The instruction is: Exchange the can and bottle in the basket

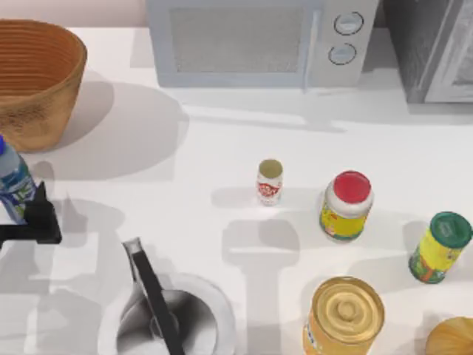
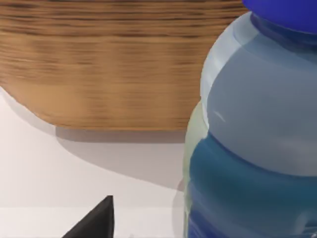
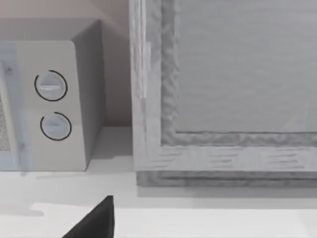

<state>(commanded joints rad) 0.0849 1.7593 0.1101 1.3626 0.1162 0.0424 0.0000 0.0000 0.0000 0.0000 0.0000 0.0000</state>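
Smooth white table; ribbed wicker basket; clear bottle.

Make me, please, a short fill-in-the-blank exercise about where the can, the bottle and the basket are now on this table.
1. The bottle has a ____ cap.
2. The can stands on the ____, not in the basket.
3. The basket sits at the top view's ____ side.
4. The jar beside the can has a ____ cap.

Missing words: blue; table; left; red
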